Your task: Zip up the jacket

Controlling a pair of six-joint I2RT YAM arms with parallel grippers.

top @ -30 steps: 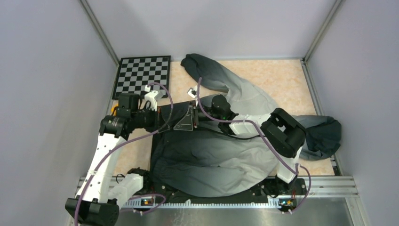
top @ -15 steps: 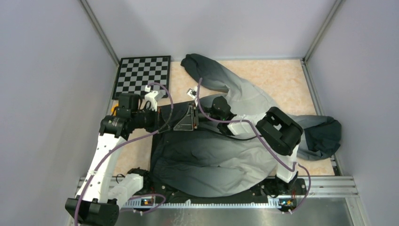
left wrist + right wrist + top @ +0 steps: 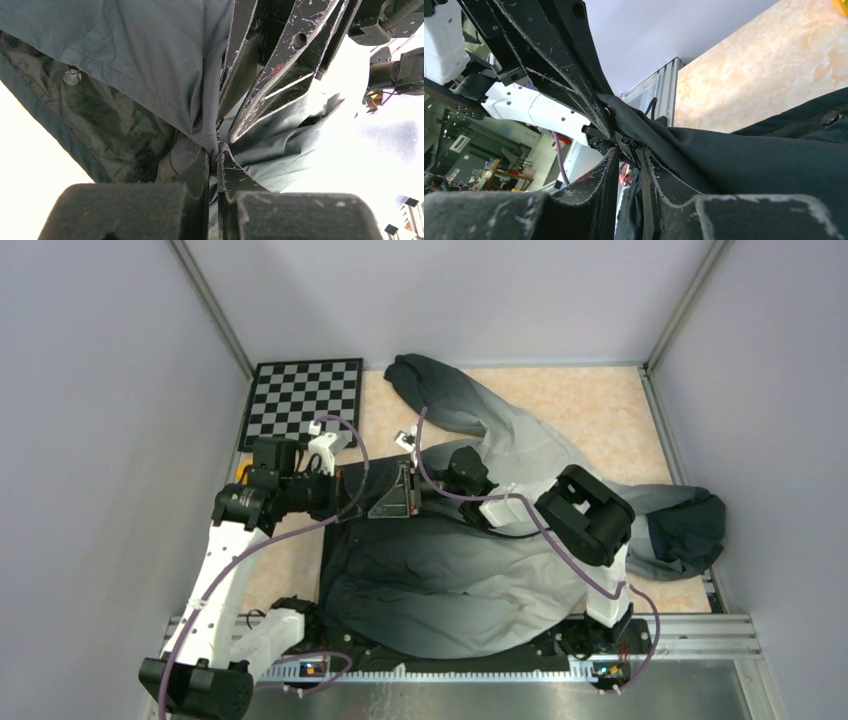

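Note:
The jacket (image 3: 450,580) lies spread on the table, dark charcoal at the left fading to light grey at the right. My left gripper (image 3: 405,497) and right gripper (image 3: 419,494) meet tip to tip at the jacket's dark left edge. In the left wrist view the left gripper (image 3: 215,151) is shut on a fold of grey jacket fabric (image 3: 125,45), with the right gripper's fingers (image 3: 260,75) just beyond. In the right wrist view the right gripper (image 3: 629,150) is partly open around the dark jacket edge (image 3: 749,155). The zipper is hidden there.
A checkerboard (image 3: 305,395) lies at the far left corner. One sleeve (image 3: 440,390) reaches toward the back, and the dark hood (image 3: 690,525) is bunched at the right wall. A metal snap (image 3: 72,76) sits on the inner lining. Walls enclose the table.
My right arm's elbow and forearm have shifted left and slightly back. Both grippers stay together at the same spot on the jacket. The left arm has not moved.

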